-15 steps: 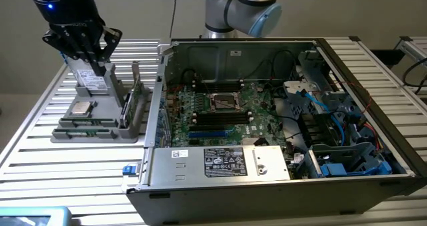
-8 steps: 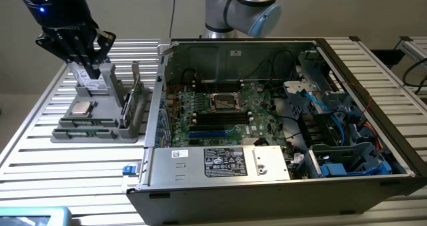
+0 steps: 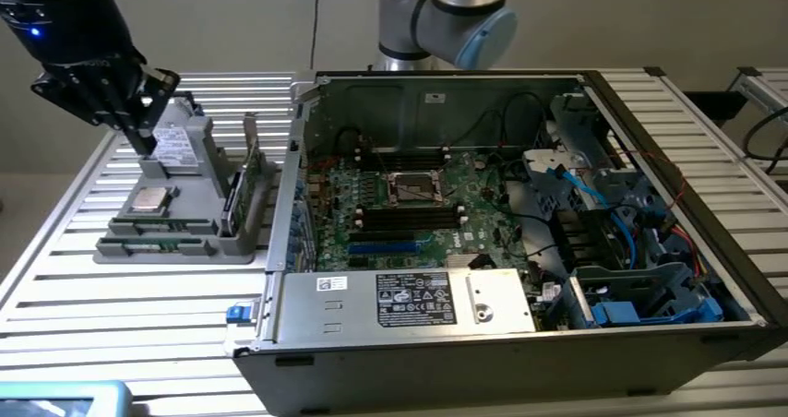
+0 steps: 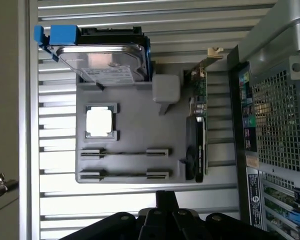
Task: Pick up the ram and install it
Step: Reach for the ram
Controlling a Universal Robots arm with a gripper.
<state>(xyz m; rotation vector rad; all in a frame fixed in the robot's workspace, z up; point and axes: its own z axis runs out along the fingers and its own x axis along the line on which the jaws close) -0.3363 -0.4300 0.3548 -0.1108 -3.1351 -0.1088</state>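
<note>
The ram [image 3: 154,244] is a thin green stick lying on edge in the front slot of a grey holder tray [image 3: 185,225], at the exterior view's left. In the wrist view the ram [image 4: 124,175] appears as a thin dark line between two clips, in the slot farthest from the hard drive. My black gripper [image 3: 139,131] hangs above the tray's front end, well above the ram. Its fingers [image 4: 165,200] are together, shut with nothing between them.
The tray also holds a silver processor chip [image 4: 100,121], a second slot [image 4: 124,153] and an upright green card with a fan [image 4: 197,145]. The open computer case [image 3: 493,325] stands at the exterior view's right, its motherboard [image 3: 412,205] exposed, cables and blue drive bays at its far side.
</note>
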